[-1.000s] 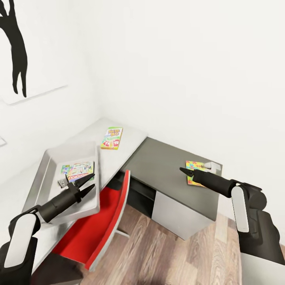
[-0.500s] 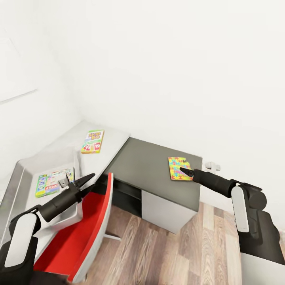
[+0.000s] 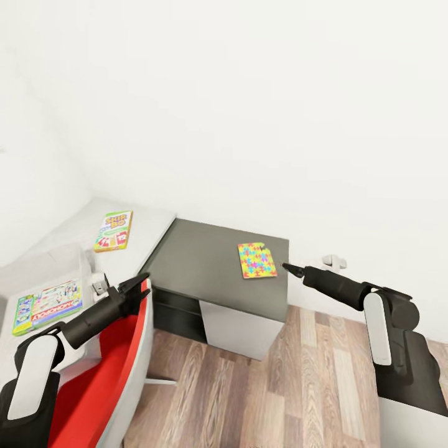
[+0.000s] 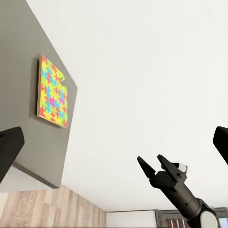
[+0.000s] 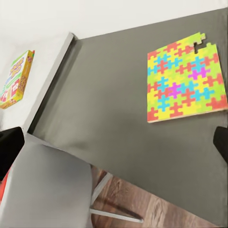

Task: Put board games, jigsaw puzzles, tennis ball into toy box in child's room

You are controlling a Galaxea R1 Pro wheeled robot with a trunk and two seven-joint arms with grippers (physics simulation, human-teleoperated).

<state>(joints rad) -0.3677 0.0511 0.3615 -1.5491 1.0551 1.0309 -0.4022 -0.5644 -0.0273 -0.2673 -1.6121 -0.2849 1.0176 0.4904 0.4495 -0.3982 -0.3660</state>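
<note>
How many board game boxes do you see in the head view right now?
2: a Skip-Bo box on the pale grey part of the table, and a Monopoly box inside the toy box. Others may be out of frame.

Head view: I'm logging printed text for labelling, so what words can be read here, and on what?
"SKIP BO": on the board game lying on the pale part of the table.
"MONOPOLY": on the flat box inside the toy box.
Smaller print on both boxes is too blurred to read.
The jigsaw puzzle carries no words.
</note>
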